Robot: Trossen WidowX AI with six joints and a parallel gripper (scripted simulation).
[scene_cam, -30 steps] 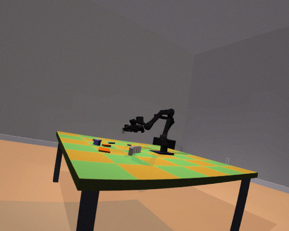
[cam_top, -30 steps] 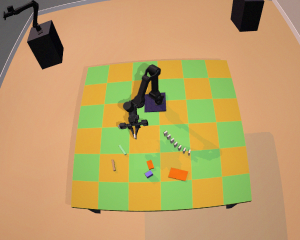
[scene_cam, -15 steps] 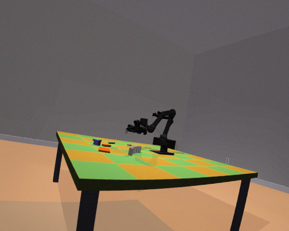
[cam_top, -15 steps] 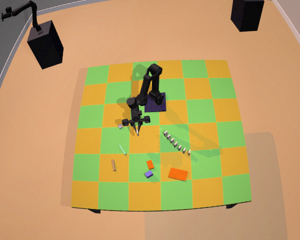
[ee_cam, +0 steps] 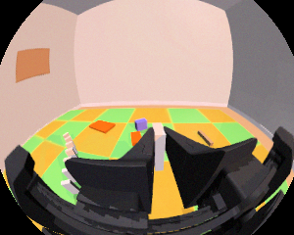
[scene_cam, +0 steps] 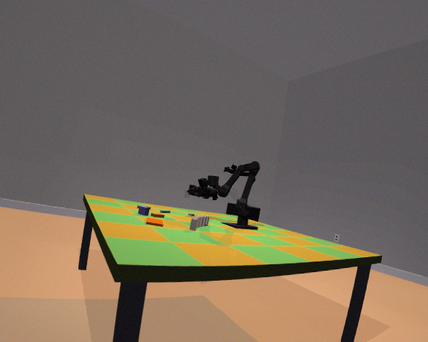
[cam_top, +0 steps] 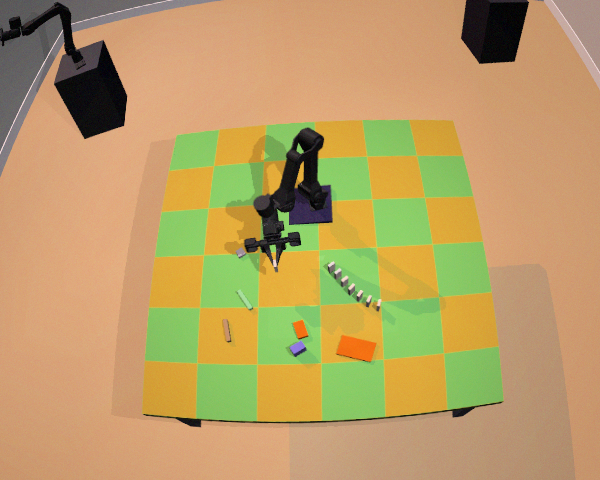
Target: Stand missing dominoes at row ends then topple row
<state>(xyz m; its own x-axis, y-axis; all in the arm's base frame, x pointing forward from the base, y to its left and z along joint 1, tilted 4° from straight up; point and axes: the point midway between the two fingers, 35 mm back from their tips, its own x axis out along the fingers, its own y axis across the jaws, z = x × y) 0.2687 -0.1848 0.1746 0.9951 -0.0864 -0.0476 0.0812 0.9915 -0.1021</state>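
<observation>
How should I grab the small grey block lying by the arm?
Probably from straight above, fingers across its shorter width: the small grey block lies flat and low, with room either side. First the gripper must release its white domino.

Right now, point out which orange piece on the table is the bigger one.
The flat orange slab nearest the row's end; the small orange block beside the purple block is clearly smaller.

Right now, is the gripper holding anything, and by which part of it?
Yes. The gripper is shut on a pale domino, pinched on its two broad faces near one end; the other end sticks out beyond the fingertips, above the table.
</observation>
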